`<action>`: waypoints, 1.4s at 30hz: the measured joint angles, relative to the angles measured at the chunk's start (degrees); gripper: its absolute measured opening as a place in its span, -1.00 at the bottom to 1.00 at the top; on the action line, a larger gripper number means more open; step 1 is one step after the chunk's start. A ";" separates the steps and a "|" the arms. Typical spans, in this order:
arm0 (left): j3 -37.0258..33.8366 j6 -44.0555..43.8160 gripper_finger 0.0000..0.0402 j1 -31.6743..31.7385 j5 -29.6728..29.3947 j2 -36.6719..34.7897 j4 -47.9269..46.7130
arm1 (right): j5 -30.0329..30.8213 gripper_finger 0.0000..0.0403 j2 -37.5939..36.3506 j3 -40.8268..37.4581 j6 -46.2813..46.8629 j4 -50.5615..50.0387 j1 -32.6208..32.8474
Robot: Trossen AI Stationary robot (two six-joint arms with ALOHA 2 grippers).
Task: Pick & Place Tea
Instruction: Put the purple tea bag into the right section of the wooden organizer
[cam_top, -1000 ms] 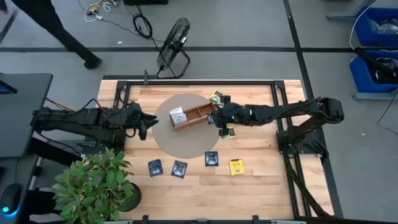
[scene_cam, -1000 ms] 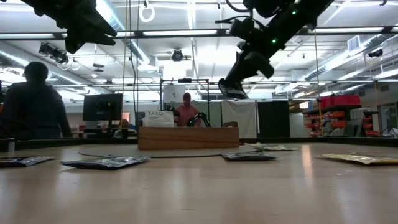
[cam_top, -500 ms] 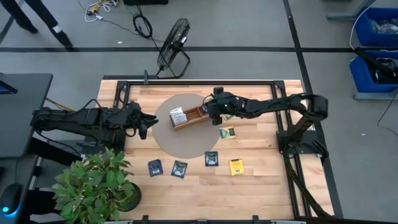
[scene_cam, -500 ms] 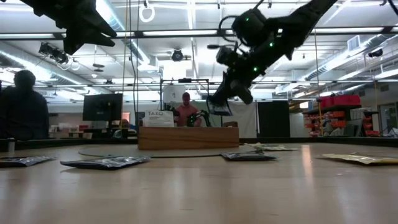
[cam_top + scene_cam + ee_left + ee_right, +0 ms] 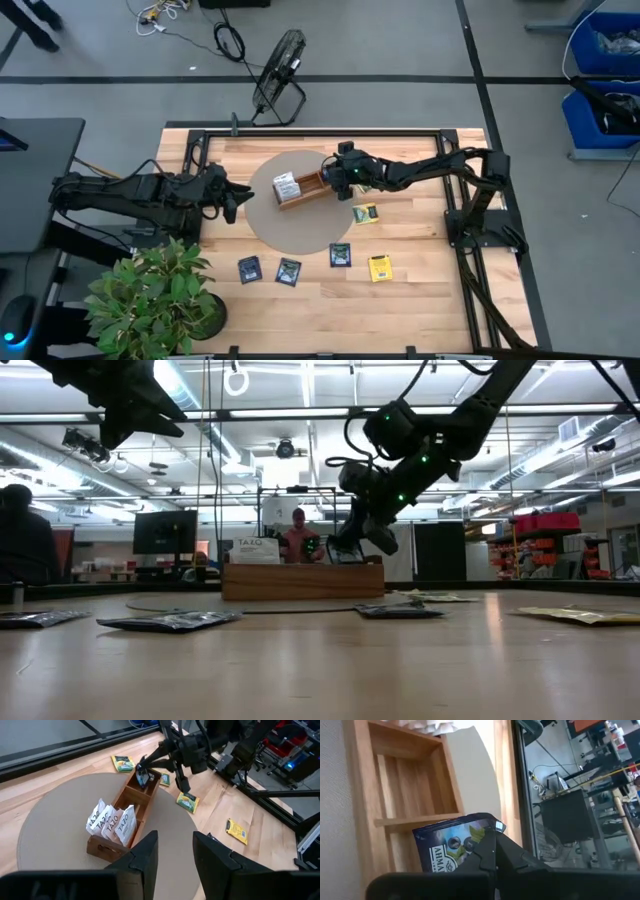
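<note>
1. Over the end compartment of the wooden tray [image 5: 131,810], the right end effector [image 5: 145,772] pinches a dark navy tea packet [image 5: 455,847].
2. White packets [image 5: 112,820] fill the opposite end compartment.
3. Other packets [image 5: 340,254] lie on the worktop [image 5: 420,290].
4. Left end effector [image 5: 172,852], spread and empty, waits aside.

right gripper [image 5: 334,176] has carried a dark tea packet [image 5: 451,846] leftward and down over the wooden tray [image 5: 322,185].
</note>
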 joint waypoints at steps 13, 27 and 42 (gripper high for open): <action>0.00 -0.05 -0.37 0.00 -0.84 0.01 -0.69 | -3.72 -1.00 0.15 0.02 -2.73 1.53 -2.57; 0.00 -0.68 -0.37 0.00 -1.71 0.00 -0.76 | -6.64 -0.80 0.15 0.02 -2.23 0.60 -2.86; 0.00 -1.49 -0.37 0.00 -1.80 0.00 -0.78 | -7.51 -0.44 0.12 0.00 -1.54 0.82 -3.85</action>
